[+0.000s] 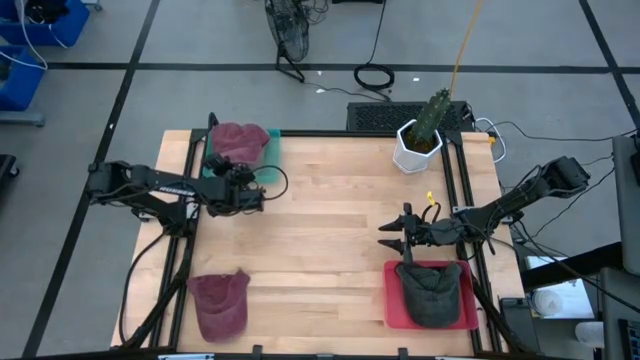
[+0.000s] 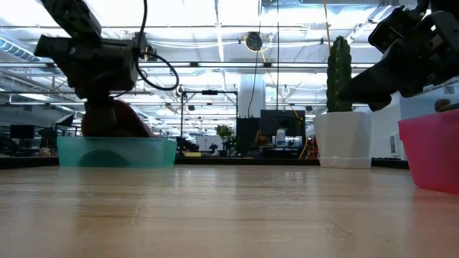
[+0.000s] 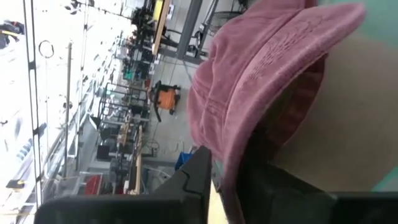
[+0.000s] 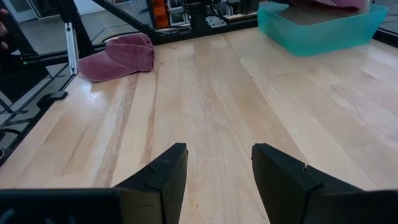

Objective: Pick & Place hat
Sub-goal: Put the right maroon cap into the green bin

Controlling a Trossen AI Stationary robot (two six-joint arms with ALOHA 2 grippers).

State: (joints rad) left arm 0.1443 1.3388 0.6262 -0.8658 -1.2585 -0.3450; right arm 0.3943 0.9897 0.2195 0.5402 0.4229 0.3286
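Both arms are dark, near-black, built of slim tubular links with chunky boxy joints. A black cable loops loose beside the left arm's [image 1: 150,185] wrist block; the right arm [image 1: 520,200] carries a small yellow fitting near its wrist. The fingers [image 4: 158,174] are flat, matte black wedges (angular, with bevelled tips).

Maroon hat [image 1: 240,142] lies crumpled in teal bin [image 1: 270,170].

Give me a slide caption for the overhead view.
Left claw beside maroon hat in teal bin; right claw waits open.
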